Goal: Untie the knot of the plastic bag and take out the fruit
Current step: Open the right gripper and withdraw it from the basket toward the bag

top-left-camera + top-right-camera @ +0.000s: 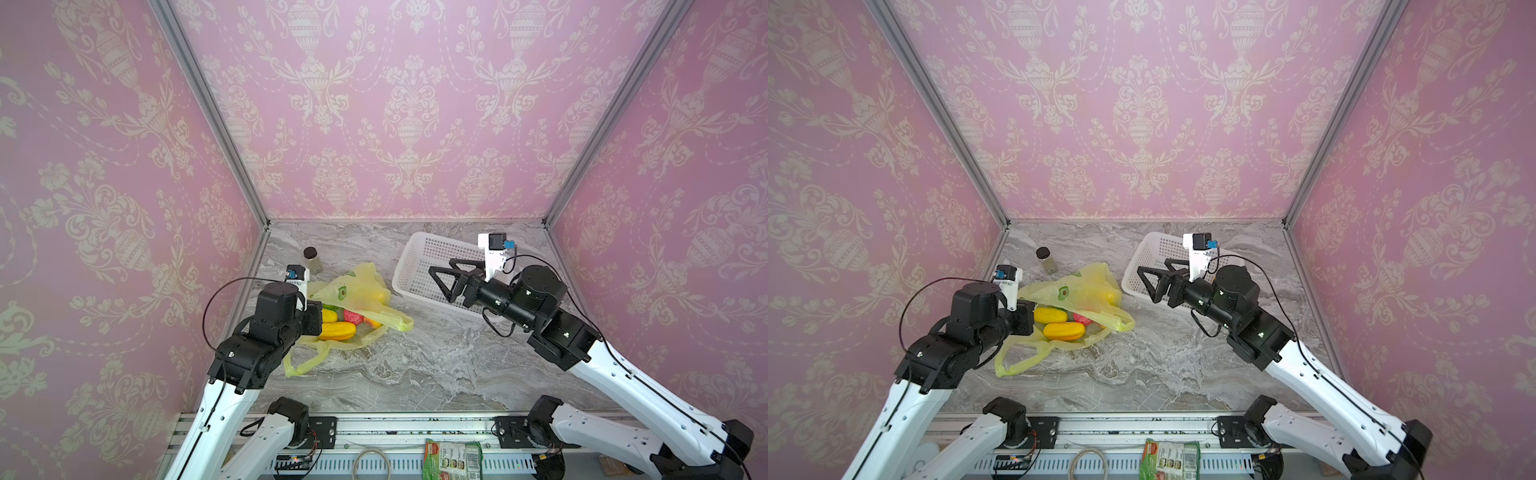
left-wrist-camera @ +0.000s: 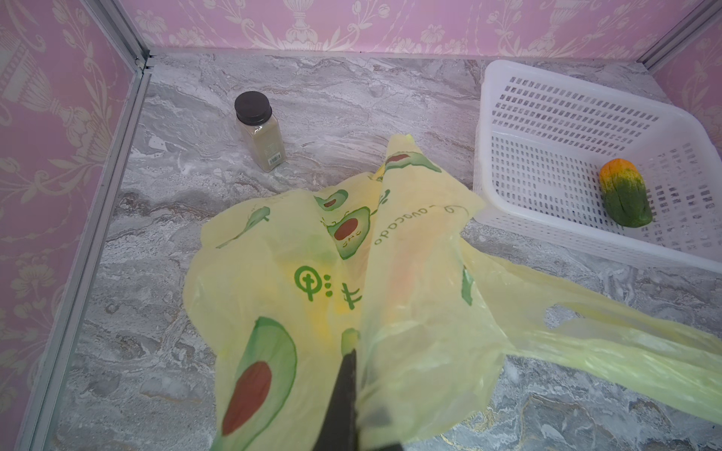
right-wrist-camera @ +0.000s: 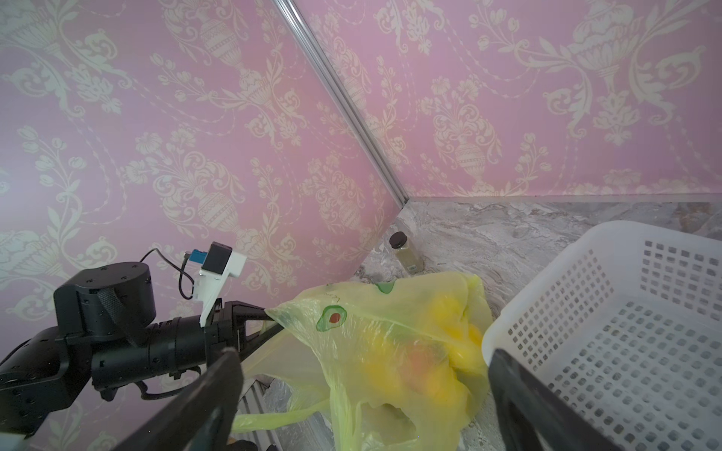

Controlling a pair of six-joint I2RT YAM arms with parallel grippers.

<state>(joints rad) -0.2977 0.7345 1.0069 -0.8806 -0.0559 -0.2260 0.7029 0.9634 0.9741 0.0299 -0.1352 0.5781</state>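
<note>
Right wrist view: left end effector point(image 3: 273, 318) holds the plastic bag point(image 3: 390, 332) raised; right end effector point(image 3: 363, 353) gapes, apparently empty.

From my station, the plastic bag point(image 1: 357, 286) read as a translucent yellow-green, printed with small green avocados with brown stones and with green lettering. Left of centre in both top views, the fruit point(image 1: 337, 331) showed bright yellow, with one bumpy pink piece point(image 1: 353, 316) beside it. The basket point(image 1: 405, 259), right of centre, was white and perforated all over in a grid of small slots; in the left wrist view a green piece point(image 2: 625, 197) with an orange tip lay in it. The bottle point(image 1: 312, 261) had a dark cap and beige contents. The table point(image 1: 436, 365) was veined grey marble, the walls point(image 1: 411, 104) pink with cream damask urns and garlands. The arms point(image 1: 648, 399) were white with black joints.
</note>
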